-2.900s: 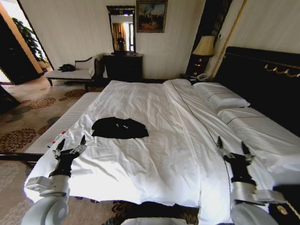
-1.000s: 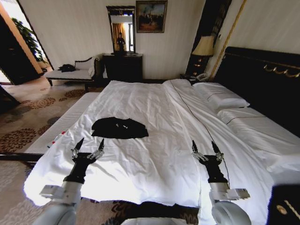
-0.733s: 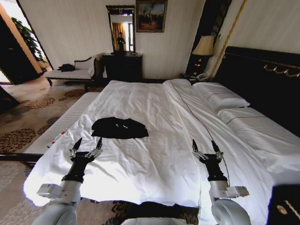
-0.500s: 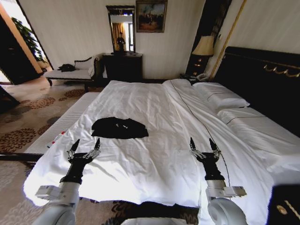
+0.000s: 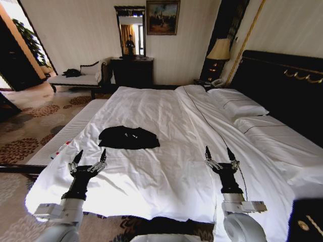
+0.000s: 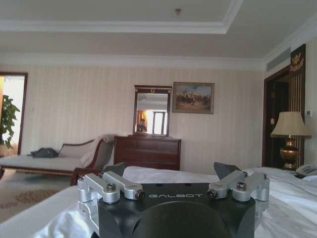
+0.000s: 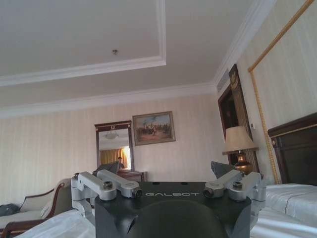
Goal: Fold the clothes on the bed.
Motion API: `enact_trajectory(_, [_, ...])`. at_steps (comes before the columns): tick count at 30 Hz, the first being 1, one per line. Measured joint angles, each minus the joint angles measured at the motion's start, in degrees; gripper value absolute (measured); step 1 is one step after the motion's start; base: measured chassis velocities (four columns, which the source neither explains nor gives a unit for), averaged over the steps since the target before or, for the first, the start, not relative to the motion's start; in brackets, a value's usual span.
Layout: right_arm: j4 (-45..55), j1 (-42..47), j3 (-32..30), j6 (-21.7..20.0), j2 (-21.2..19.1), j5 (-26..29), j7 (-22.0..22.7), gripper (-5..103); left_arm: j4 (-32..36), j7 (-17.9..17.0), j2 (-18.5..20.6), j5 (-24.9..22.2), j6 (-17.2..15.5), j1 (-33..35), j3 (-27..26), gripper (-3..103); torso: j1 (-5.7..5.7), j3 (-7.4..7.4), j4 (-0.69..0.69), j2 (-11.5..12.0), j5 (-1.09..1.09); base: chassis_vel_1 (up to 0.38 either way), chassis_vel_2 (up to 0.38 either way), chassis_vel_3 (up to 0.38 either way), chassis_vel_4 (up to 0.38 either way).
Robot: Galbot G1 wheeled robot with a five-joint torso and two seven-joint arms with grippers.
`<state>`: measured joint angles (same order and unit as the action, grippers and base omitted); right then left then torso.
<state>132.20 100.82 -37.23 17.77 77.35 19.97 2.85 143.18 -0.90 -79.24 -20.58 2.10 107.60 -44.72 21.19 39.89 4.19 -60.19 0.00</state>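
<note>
T-shirt (image 5: 128, 137) lies beyond left hand (image 5: 90, 158), fingers spread.

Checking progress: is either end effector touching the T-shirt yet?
No. The T-shirt lies alone on the bed, with both the left end effector and right end effector short of it.

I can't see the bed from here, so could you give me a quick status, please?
Left gripper and right gripper open, empty, above the near bed edge. Black T-shirt unfolded, untouched, beyond the left gripper. Nothing in between.
</note>
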Motion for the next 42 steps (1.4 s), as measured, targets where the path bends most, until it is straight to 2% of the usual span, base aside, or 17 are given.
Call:
enact_trajectory(8, [0.1, 0.3, 0.5, 0.1, 0.7, -1.8, 0.1, 100, -0.6, 0.3, -1.2, 1.9, 1.4, 0.4, 0.3, 100, 0.00, 0.00, 0.00, 0.0, 0.00, 0.000, 0.000, 0.000, 0.000])
enact_trajectory(23, [0.4, -0.3, 0.4, 0.4, 0.1, -0.7, 0.1, 100, 0.1, 0.3, -1.0, 1.5, 1.3, 0.9, -1.0, 100, 0.01, 0.00, 0.00, 0.0, 0.00, -0.011, 0.048, 0.009, -0.048])
enact_trajectory(42, [-0.2, -0.2, 0.9, 0.6, 0.5, -1.8, -0.1, 100, -0.1, 0.0, -0.2, 0.9, 1.1, 0.5, -1.5, 100, 0.00, 0.00, 0.00, 0.0, 0.00, -0.004, 0.060, 0.006, -0.059])
